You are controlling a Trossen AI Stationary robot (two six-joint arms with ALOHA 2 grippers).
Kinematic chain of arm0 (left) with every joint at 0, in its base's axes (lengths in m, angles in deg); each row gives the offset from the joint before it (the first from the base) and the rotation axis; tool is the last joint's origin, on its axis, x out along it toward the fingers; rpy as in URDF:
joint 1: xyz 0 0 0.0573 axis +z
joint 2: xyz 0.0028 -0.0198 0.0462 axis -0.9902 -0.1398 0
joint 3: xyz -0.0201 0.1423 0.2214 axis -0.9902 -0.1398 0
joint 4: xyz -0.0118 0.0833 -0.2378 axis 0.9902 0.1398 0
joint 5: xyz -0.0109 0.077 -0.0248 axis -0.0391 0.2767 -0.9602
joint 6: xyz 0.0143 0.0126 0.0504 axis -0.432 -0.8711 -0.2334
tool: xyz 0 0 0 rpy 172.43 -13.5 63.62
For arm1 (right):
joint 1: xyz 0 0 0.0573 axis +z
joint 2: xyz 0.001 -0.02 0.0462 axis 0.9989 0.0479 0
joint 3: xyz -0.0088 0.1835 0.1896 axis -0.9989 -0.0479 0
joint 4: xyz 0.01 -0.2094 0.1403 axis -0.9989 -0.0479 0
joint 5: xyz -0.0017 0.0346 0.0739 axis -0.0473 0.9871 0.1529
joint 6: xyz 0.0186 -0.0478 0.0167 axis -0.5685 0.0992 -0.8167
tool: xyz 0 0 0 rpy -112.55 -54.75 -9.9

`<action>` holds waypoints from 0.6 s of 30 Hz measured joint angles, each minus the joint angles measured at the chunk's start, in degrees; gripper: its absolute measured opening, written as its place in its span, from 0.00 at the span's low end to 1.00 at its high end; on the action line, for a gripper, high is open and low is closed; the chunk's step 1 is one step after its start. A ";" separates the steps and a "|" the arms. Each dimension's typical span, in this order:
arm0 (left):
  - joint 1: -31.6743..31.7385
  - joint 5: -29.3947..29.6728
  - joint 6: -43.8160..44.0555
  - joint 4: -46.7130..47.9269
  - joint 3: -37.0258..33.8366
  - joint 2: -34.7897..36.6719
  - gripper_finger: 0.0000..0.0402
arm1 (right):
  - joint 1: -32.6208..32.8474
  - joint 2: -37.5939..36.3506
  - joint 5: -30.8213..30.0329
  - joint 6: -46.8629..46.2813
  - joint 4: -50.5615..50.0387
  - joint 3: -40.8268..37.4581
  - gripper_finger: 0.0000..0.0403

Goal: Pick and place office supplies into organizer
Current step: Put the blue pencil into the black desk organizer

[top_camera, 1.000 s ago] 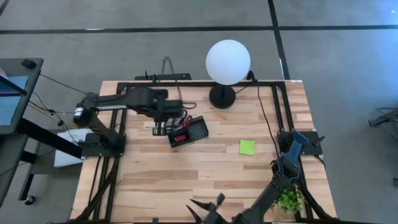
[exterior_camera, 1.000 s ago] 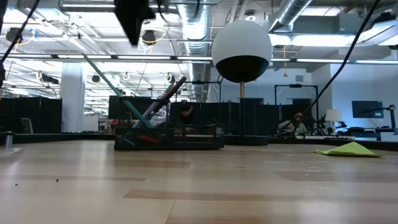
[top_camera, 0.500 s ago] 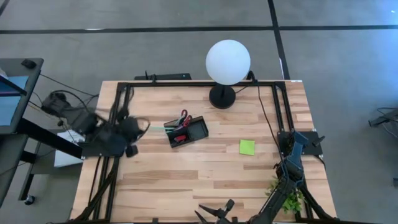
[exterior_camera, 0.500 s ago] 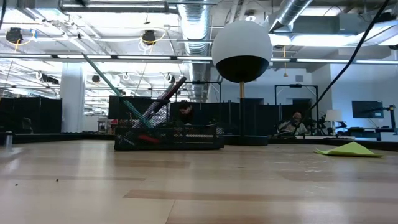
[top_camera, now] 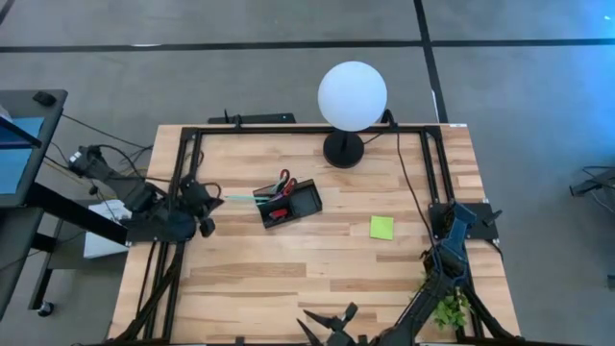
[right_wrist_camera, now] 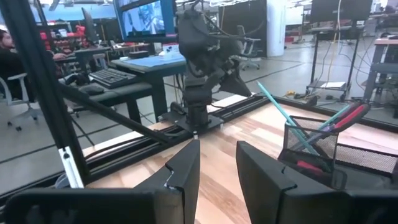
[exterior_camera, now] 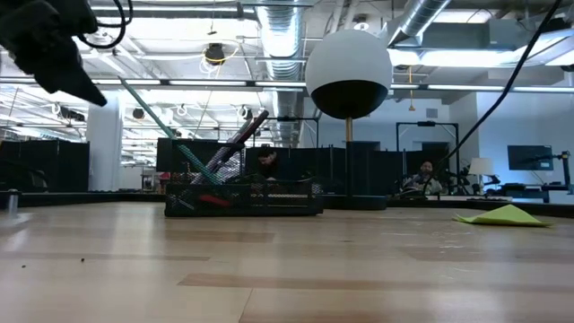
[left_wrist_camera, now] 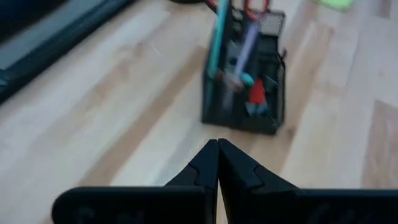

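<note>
The black mesh organizer [top_camera: 289, 204] stands on the wooden table left of centre. It holds teal and pink pens, red-handled scissors and a small red block [left_wrist_camera: 257, 93]; the pens lean out over its rim. A lime-green sticky pad [top_camera: 381, 227] lies flat on the table to its right. My left gripper [left_wrist_camera: 217, 147] is shut and holds nothing. It hangs above the table's left edge [top_camera: 204, 213], pointing toward the organizer. My right gripper [right_wrist_camera: 217, 163] is open and holds nothing, near the table's front edge [top_camera: 327, 322].
A white globe lamp [top_camera: 353, 95] stands on its dark base at the far side, behind the organizer. A green plant [top_camera: 447, 308] sits at the near right corner. A black frame [top_camera: 288, 129] and cables run round the table's edges. Bare wood lies between the organizer and the front edge.
My left gripper has drawn back from above the organizer toward the table's left edge, sinking and rolling as it went. The organizer, its pens and the sticky pad have stayed where they were.
</note>
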 joint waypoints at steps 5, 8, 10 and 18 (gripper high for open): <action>5.92 0.05 -5.78 -2.61 0.00 1.46 0.00 | -0.80 0.00 0.03 0.15 0.00 0.00 0.24; 9.47 -3.42 -11.82 -7.93 0.00 1.35 0.00 | -0.90 0.00 0.08 0.13 0.00 0.00 0.24; 11.76 -5.46 -16.03 -12.49 0.00 0.96 0.00 | -0.88 0.00 0.33 0.13 -0.02 0.00 0.24; 23.08 -15.26 -29.06 -29.55 0.02 -1.87 0.00 | -0.18 0.00 0.50 0.11 0.01 0.00 0.24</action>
